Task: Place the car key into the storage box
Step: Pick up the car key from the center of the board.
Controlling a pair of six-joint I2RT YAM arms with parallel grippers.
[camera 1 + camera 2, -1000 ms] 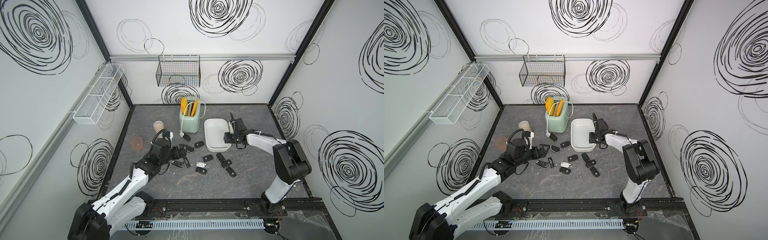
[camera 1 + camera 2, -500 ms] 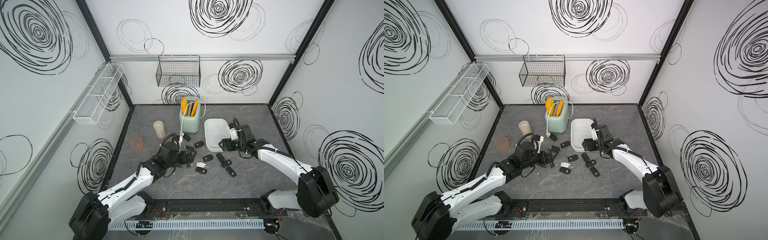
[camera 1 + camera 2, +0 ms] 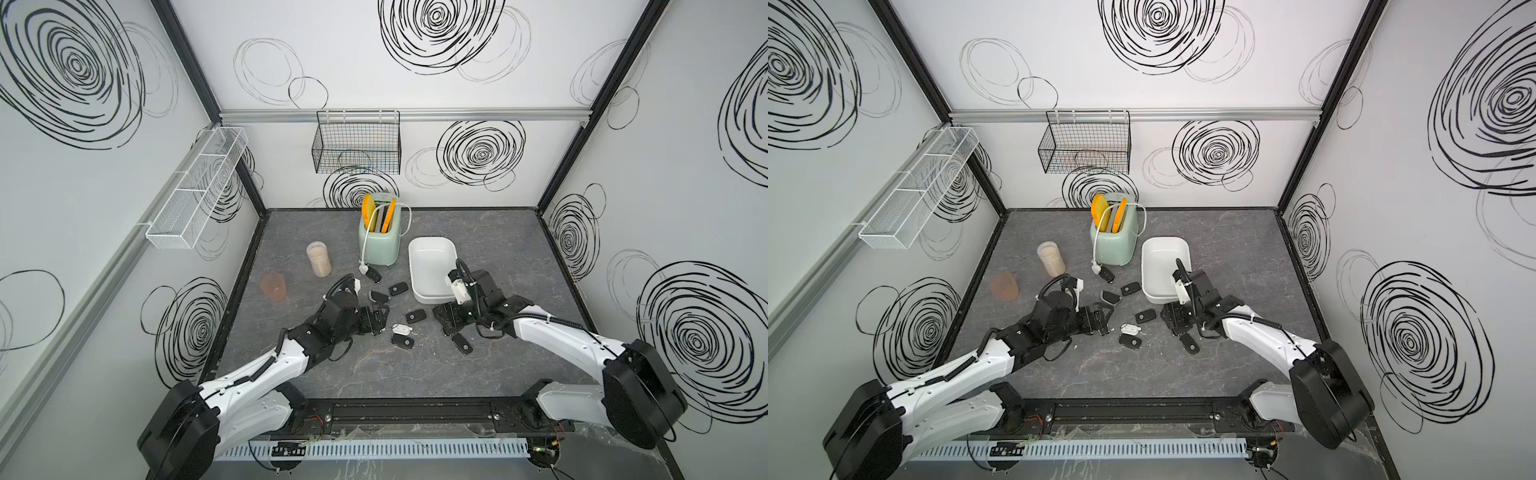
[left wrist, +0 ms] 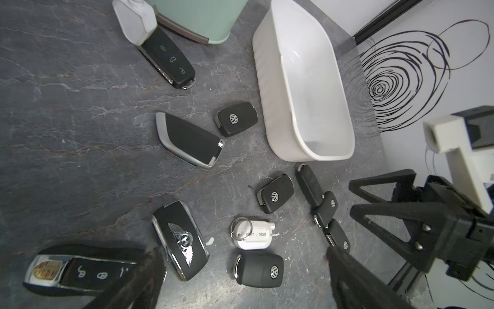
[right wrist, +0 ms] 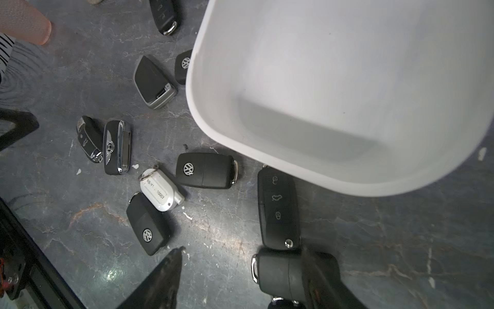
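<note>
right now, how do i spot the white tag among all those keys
Find the white storage box beside the mint toaster. Black key fobs lie scattered on the table in front of its near end. The white tag lies among them: the only white piece, with a metal ring and printed lettering.

White walls (image 3: 353, 50) are covered with black swirls; a black wire basket (image 3: 357, 147) is hung from a silver rail (image 3: 478, 115); a white mesh rack (image 3: 195, 195) is fixed left of the basket; a gray stone floor (image 3: 498, 249) is laid below it.
</note>
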